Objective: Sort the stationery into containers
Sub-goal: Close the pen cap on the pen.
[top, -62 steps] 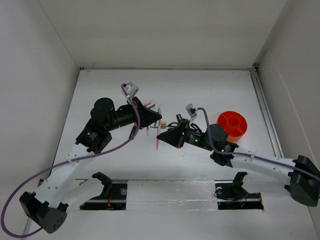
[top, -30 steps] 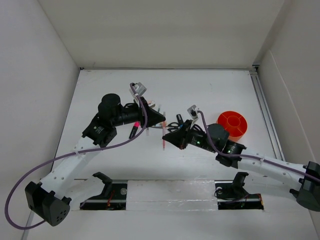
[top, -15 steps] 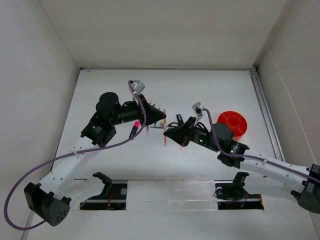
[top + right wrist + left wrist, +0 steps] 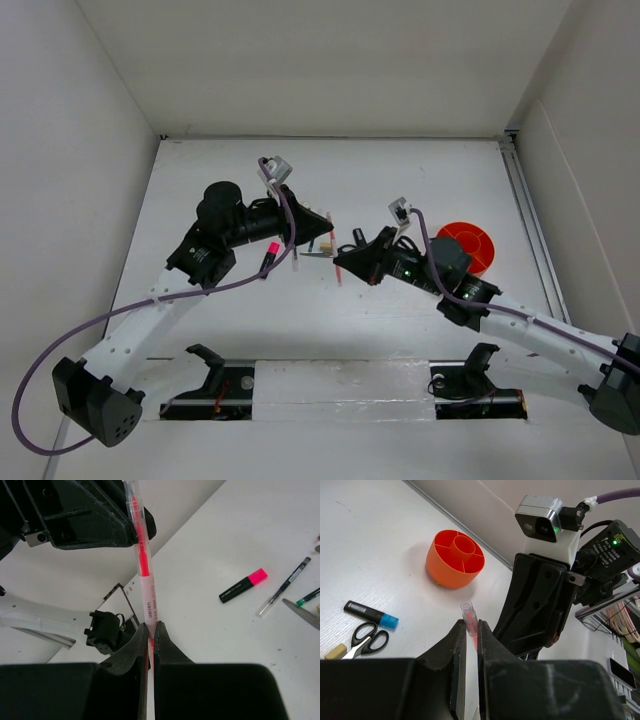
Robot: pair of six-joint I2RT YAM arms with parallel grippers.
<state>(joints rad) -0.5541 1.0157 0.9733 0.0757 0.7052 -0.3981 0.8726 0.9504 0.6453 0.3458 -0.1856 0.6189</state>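
The red pen [image 4: 145, 580] is held up off the surface [image 4: 235, 525], pinched low down in the nearly closed fingers of the right hand [image 4: 151, 630]. Its other end is caught in the narrow slit of the left hand [image 4: 470, 626], with the clear tip poking past. The hands are met tip to tip, apart from the orange cup [image 4: 455, 557]. Lying flat are the black marker with blue cap [image 4: 370, 614], black-handled scissors [image 4: 367, 635] and tan eraser [image 4: 335, 651], close together. The black marker with pink cap [image 4: 243, 585] is seen near a thin dark pen [image 4: 285, 586].
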